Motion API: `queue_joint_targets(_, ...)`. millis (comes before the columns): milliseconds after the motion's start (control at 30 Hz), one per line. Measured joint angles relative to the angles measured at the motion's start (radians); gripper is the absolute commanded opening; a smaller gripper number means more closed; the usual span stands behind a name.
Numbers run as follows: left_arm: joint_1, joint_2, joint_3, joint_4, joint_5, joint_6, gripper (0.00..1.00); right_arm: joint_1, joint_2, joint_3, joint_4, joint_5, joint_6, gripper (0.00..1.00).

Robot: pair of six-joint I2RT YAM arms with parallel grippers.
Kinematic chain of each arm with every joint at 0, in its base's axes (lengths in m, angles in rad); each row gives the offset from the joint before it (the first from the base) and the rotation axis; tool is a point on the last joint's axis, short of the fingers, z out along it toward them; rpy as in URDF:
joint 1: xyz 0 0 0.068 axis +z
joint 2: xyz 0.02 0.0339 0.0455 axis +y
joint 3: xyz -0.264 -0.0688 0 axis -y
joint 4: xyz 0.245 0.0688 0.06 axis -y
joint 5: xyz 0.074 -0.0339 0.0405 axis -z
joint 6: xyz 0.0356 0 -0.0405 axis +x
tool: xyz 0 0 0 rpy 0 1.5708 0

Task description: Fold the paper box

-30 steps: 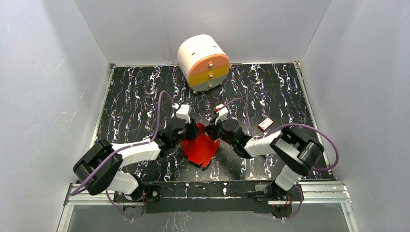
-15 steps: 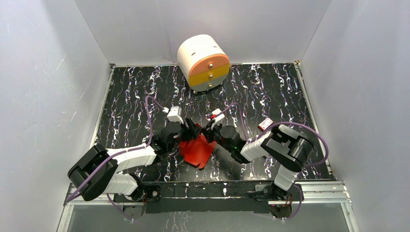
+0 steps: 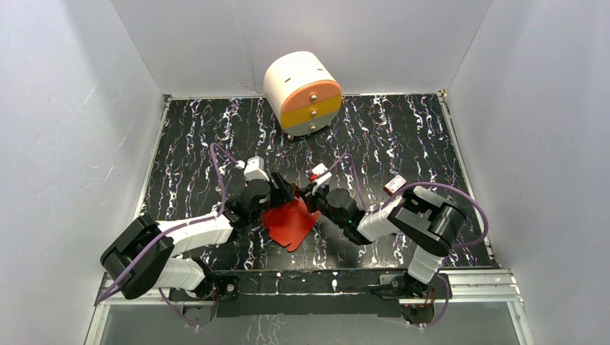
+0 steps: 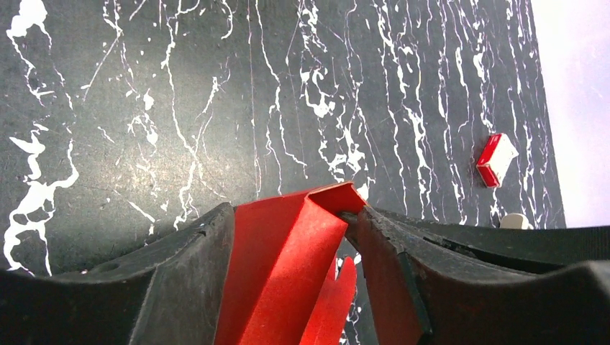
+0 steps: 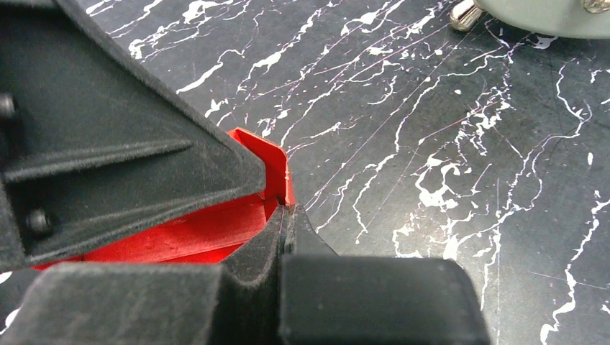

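On the table point(image 3: 201, 144), red paper box point(image 3: 288, 223) part-folded, flaps raised, left end effector point(image 4: 288, 215) part open around a flap and right end effector point(image 5: 284, 206) pinching it

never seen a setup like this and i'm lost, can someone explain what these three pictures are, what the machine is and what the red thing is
These are two robot arms bolted at the near edge of a table. Each ends in a two-finger gripper. The wide picture comes from a fixed camera above and behind the arms. The other two come from a small camera on each wrist, so the black shapes in them are that arm's own fingers.

The red thing is a paper box, made of thin card and partly folded. The left gripper has a raised fold of it between its fingers, and the right gripper pinches an edge.

Also on the table are a round white, orange and yellow drawer unit at the back and a tiny red-and-white packet on the right. Neither gripper holds these.
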Motion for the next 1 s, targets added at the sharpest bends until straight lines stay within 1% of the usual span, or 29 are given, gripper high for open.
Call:
queue_joint_targets(167,0.008,0.006,0.034,-0.030,-0.007,-0.021,0.69,0.005,0.000,0.000,0.000,0.014,-0.035,0.00)
queue_joint_targets(333,0.021,-0.010,0.041,-0.074,-0.006,-0.027,0.71,0.008,0.000,0.000,-0.002,0.046,-0.047,0.00)
queue_joint_targets(533,0.051,-0.104,0.064,-0.201,0.003,0.013,0.73,0.008,0.000,0.000,-0.019,0.076,-0.068,0.00)
queue_joint_targets(633,0.061,-0.116,0.106,-0.274,0.019,0.067,0.74,0.008,0.000,0.001,-0.021,0.075,-0.076,0.00)
queue_joint_targets(833,0.064,-0.095,0.212,-0.402,0.067,0.269,0.75,0.008,0.000,0.003,-0.027,0.068,-0.102,0.00)
queue_joint_targets(900,0.064,-0.078,0.224,-0.406,0.071,0.342,0.72,0.008,0.000,0.008,-0.040,0.068,-0.108,0.00)
queue_joint_targets(1000,0.064,-0.056,0.223,-0.411,0.079,0.430,0.65,0.008,0.000,0.019,-0.061,0.068,-0.111,0.00)
